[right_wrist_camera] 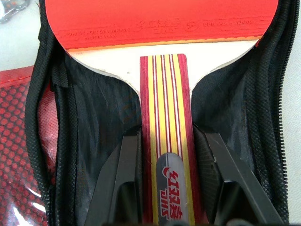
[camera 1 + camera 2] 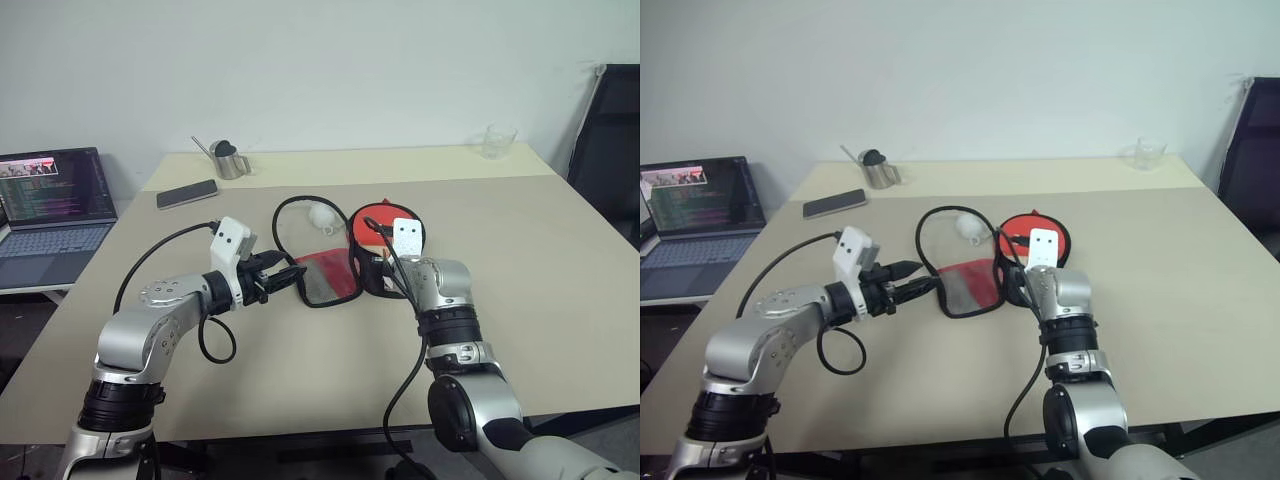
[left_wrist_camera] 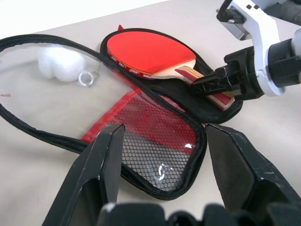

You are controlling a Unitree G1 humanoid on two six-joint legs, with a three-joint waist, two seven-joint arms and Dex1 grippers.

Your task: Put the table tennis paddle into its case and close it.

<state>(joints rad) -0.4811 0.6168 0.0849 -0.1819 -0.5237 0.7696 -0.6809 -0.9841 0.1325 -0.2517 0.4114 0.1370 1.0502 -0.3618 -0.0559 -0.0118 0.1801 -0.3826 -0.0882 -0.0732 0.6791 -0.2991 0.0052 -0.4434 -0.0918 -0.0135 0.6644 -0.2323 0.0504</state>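
Red-rubbered table tennis paddle (image 1: pixel 164 28), handle badge with red characters, lies in the case (image 3: pixel 155 155); right gripper (image 1: pixel 165 155) clamps its handle; left gripper (image 3: pixel 162 150) gapes empty over beige table (image 2: pixel 520 260).

paddle (image 1: pixel 165 122) has a striped wood handle and smooth matte red rubber; case (image 3: pixel 164 155) is black woven cloth with shiny mesh; table (image 2: pixel 560 260) is matte beige.

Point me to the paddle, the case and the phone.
paddle (image 3: pixel 148 49), left wrist view, on the red rubber face.
case (image 3: pixel 162 153), left wrist view, on the mesh pocket of the opened flap.
phone (image 2: pixel 187 194), left eye view, on the middle of its dark screen.
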